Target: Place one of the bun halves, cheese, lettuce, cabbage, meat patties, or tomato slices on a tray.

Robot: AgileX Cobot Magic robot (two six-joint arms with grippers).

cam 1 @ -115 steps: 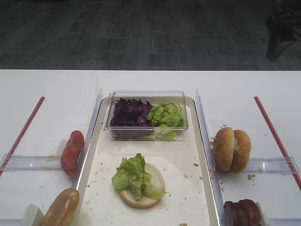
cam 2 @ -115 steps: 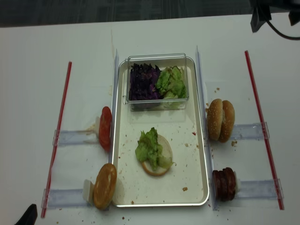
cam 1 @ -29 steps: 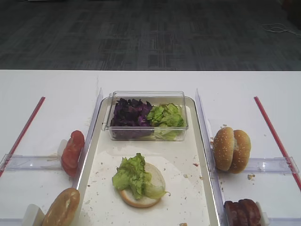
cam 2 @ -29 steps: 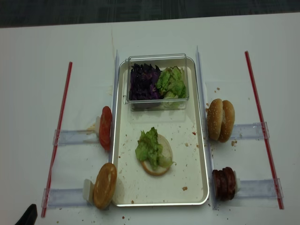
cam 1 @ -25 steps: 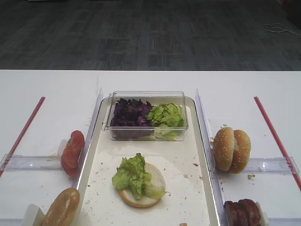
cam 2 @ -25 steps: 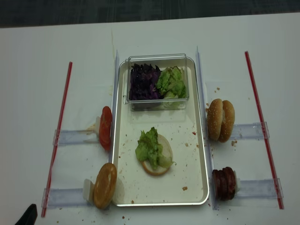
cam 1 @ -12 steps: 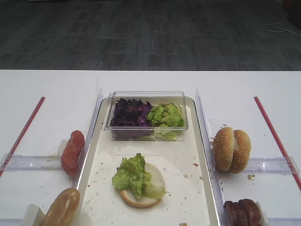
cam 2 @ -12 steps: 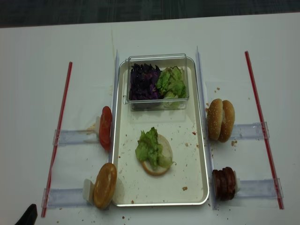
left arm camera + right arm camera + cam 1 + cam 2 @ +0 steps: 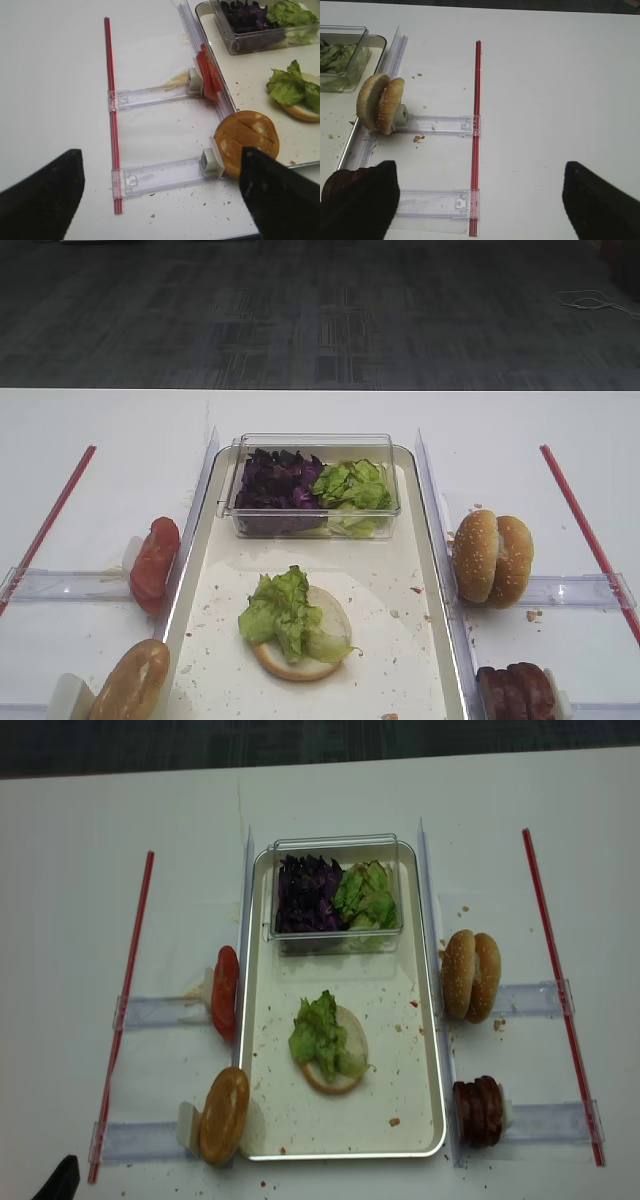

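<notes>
On the white tabletop [image 9: 90,810], the tray [image 9: 425,1050] is the landmark. Mid-tray lies one bun half [image 9: 335,1072], cut face up, a clump of lettuce [image 9: 318,1034] resting on it. At the tray's far end stands a clear plastic box [image 9: 336,892]: purple cabbage [image 9: 306,893] in its left part, more green leaves [image 9: 366,896] in its right. Just left of the tray, the tomato slices [image 9: 225,992] stand on edge; nearer the front corner, another bun half [image 9: 224,1114] leans against the rim. Just right of the tray, two sesame bun halves [image 9: 471,976] stand together; the meat patties [image 9: 478,1112] sit near the front right corner.

Left hand [image 9: 160,195]: fingers well apart, holding nothing, left of the tray. Right hand [image 9: 485,200]: fingers wide apart, holding nothing, right of the tray, one finger beside the patties.
</notes>
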